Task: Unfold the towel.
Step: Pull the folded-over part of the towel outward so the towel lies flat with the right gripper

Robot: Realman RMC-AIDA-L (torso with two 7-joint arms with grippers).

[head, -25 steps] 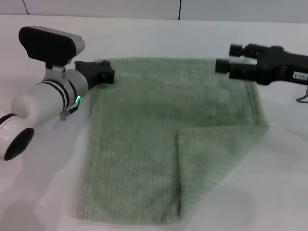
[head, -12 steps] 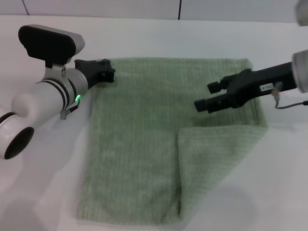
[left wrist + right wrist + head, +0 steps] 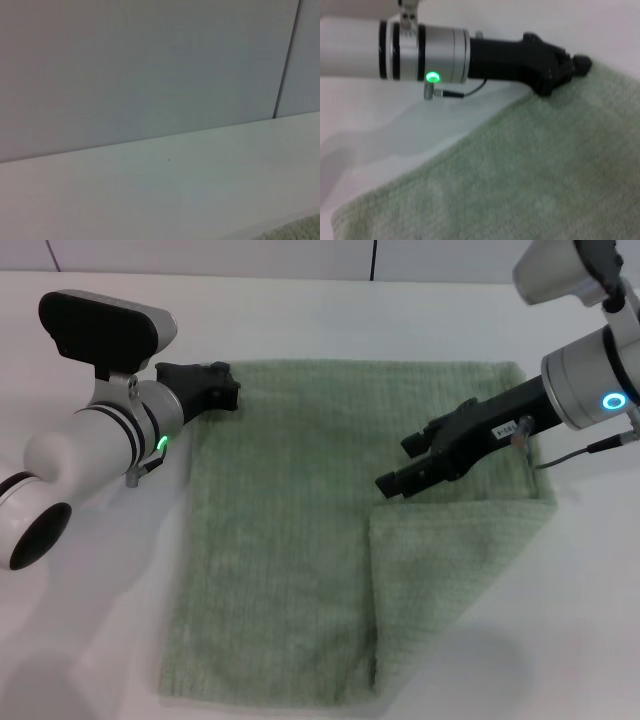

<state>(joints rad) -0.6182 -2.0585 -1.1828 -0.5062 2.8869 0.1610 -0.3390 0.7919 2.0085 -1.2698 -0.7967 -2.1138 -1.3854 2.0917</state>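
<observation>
The pale green towel (image 3: 290, 540) lies flat on the white table, with its near right part folded back over itself as a flap (image 3: 450, 560). My left gripper (image 3: 215, 390) lies low at the towel's far left corner, fingers together with the tips on the hem. The right wrist view shows it there too (image 3: 565, 67), on the towel (image 3: 520, 175). My right gripper (image 3: 393, 465) is open and empty, hovering over the towel just beyond the flap's far edge. A sliver of towel (image 3: 300, 232) shows in the left wrist view.
The white table (image 3: 90, 620) extends around the towel on all sides. A grey wall (image 3: 150, 65) stands behind the table's far edge. The left arm's white body (image 3: 80, 450) lies over the table's left part.
My right gripper has come in from the far right and moved down and left over the towel, towards the flap's far edge. The left arm and the towel have not moved.
</observation>
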